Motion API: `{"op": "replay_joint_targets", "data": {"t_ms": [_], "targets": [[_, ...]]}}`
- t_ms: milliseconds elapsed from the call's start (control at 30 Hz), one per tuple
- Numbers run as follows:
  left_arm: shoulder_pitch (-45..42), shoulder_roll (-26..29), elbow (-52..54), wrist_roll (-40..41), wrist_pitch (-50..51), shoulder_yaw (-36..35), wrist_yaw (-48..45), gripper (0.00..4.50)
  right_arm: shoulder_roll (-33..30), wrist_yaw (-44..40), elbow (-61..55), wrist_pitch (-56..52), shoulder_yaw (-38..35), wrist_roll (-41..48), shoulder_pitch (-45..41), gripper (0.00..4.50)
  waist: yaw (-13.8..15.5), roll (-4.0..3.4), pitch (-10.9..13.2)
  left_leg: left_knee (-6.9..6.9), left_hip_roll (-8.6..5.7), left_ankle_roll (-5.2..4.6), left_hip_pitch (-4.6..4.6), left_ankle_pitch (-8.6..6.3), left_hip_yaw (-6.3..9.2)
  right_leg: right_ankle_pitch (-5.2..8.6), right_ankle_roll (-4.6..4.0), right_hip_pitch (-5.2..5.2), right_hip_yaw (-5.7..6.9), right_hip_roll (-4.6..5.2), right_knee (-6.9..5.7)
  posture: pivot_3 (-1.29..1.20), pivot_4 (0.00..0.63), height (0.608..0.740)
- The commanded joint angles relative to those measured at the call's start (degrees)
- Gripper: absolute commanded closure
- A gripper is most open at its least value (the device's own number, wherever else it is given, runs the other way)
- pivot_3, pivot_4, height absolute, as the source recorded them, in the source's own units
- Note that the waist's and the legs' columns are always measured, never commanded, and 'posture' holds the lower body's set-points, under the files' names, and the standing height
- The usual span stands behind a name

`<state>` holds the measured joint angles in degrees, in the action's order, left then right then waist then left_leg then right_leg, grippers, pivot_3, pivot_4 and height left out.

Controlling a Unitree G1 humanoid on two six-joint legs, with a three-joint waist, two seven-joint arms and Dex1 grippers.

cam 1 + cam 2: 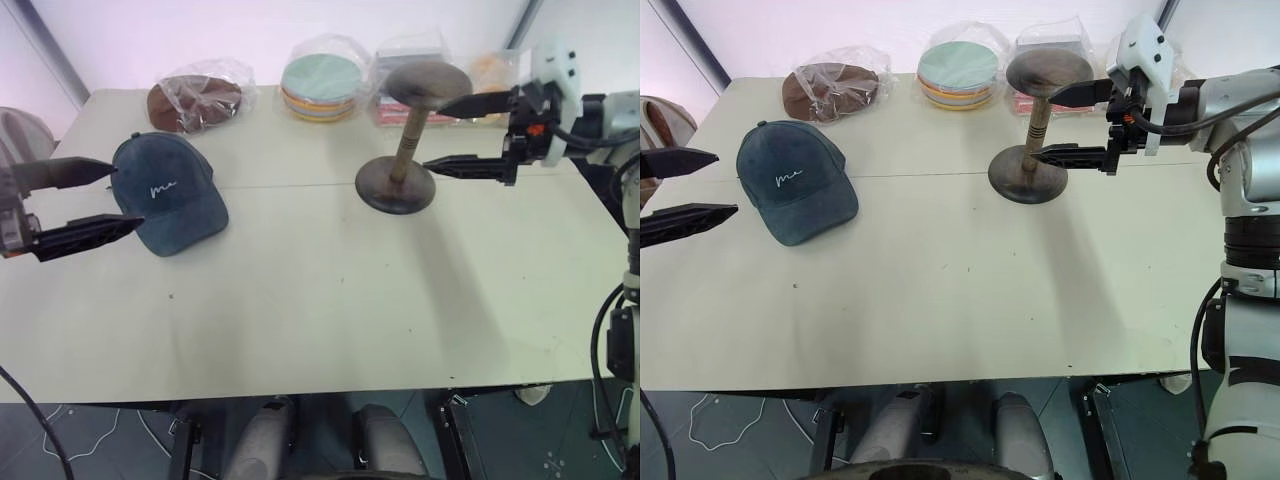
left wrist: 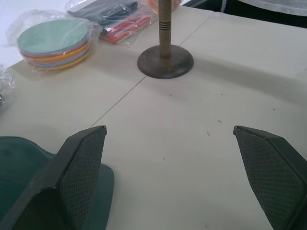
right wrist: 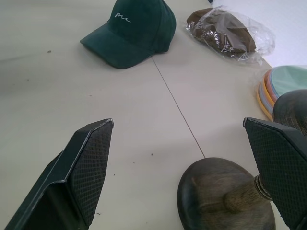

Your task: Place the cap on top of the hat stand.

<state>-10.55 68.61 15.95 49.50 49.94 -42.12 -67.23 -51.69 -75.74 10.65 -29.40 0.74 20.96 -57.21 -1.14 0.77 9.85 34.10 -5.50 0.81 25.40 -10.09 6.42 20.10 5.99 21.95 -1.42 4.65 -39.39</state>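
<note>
Cap (image 1: 168,192) flat on table (image 1: 320,310), brim toward near edge; stand (image 1: 408,140) upright.

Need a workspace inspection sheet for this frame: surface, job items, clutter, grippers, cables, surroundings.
Surface: pale table, seam across, bare in front.
Job's things: cap flat on the table, left side, brim toward the robot; hat stand upright, right of centre, top bare.
Clutter: bagged brown discs, bagged stack of coloured discs, bagged red and dark items, all along the far edge.
Grippers: left gripper open, beside the cap; right gripper open, beside the stand's post; neither holds anything.
Cables: white cable on the floor.
Surroundings: white wall behind; dark floor.
</note>
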Motion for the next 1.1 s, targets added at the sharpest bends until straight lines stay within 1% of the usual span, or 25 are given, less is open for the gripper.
{"op": "replay_joint_targets", "data": {"t_ms": [33,133,267,400,467,600,767,900,1000,1100], "targets": [[-0.4,0.9,0.8,0.9,0.2,-2.1,0.2,0.0,-0.7,-0.1,-0.4,0.8,-1.3,0.2,-2.1,0.07,0.0,0.0,0.0,0.0,0.0,0.0,0.0,0.0,0.0,0.0,0.0,0.0,0.0,0.0,0.0,0.0,0.15,0.74],[-0.7,0.9,1.1,0.3,-0.3,-1.6,0.7,0.0,-0.7,0.0,-0.5,0.8,-1.2,0.1,-2.1,0.07,0.0,0.0,0.0,0.0,0.0,0.0,0.0,0.0,0.0,0.0,0.0,0.0,0.0,0.0,0.0,0.0,0.15,0.74],[-0.4,0.8,6.1,-2.8,-3.1,1.1,3.8,0.0,-1.0,0.0,-1.7,0.2,-1.3,0.3,-1.2,0.07,0.1,0.0,0.0,0.0,0.0,0.0,0.0,0.0,0.0,0.0,0.0,-0.01,0.0,0.0,0.0,0.0,0.15,0.74],[3.7,0.7,9.1,-12.3,-9.5,3.8,6.6,0.0,-1.0,0.2,-2.8,-0.2,-1.1,0.3,0.1,0.07,0.1,-0.03,0.0,0.0,0.0,0.0,-0.02,0.0,-0.03,0.0,0.0,-0.02,-0.03,0.0,0.0,0.0,0.15,0.74],[5.3,0.1,11.1,-15.4,-11.7,4.6,8.1,0.0,-0.7,0.2,-3.8,-1.3,-1.2,1.0,0.8,0.07,0.1,-0.03,0.0,-0.03,0.01,0.0,-0.01,0.0,-0.03,0.0,0.0,0.0,-0.02,0.0,0.0,0.0,0.15,0.74],[8.9,-1.2,14.8,-22.9,-16.5,6.2,11.4,0.0,0.5,0.6,-8.2,-5.0,-1.5,3.7,3.2,0.07,0.1,-0.04,0.0,-0.04,0.01,-0.01,0.0,-0.01,-0.05,0.0,0.0,0.02,-0.04,0.0,0.01,0.0,0.15,0.74],[13.4,-3.0,16.8,-33.1,-22.7,8.8,15.9,0.0,3.0,3.1,-13.3,-10.8,-2.1,8.1,5.6,0.07,0.1,-0.04,0.0,-0.05,0.01,-0.01,0.0,-0.01,-0.05,0.0,-0.01,0.01,-0.05,0.0,0.0,0.0,0.15,0.74],[15.4,-5.1,17.7,-41.3,-27.1,13.1,21.1,0.0,4.9,5.1,-16.7,-14.5,-2.2,11.2,6.8,0.07,0.3,-0.05,0.0,-0.04,0.01,-0.03,0.0,-0.02,-0.05,0.0,-0.01,-0.01,-0.04,0.0,0.01,0.0,0.15,0.74],[16.9,-6.0,16.5,-49.1,-31.1,17.1,25.0,0.0,5.7,6.3,-17.9,-15.6,-1.8,12.0,7.0,0.07,0.5,-0.05,0.0,-0.03,0.01,-0.03,0.01,-0.02,-0.05,-0.01,-0.01,-0.01,-0.03,0.0,0.01,0.0,0.15,0.74],[17.5,-7.0,15.3,-54.6,-33.4,20.1,28.1,0.0,5.7,7.0,-18.2,-16.0,-1.4,12.3,6.8,0.07,0.4,-0.04,0.0,-0.03,0.01,-0.04,-0.01,-0.03,-0.04,-0.01,-0.01,-0.03,-0.02,0.01,0.01,0.0,0.15,0.74]]}}
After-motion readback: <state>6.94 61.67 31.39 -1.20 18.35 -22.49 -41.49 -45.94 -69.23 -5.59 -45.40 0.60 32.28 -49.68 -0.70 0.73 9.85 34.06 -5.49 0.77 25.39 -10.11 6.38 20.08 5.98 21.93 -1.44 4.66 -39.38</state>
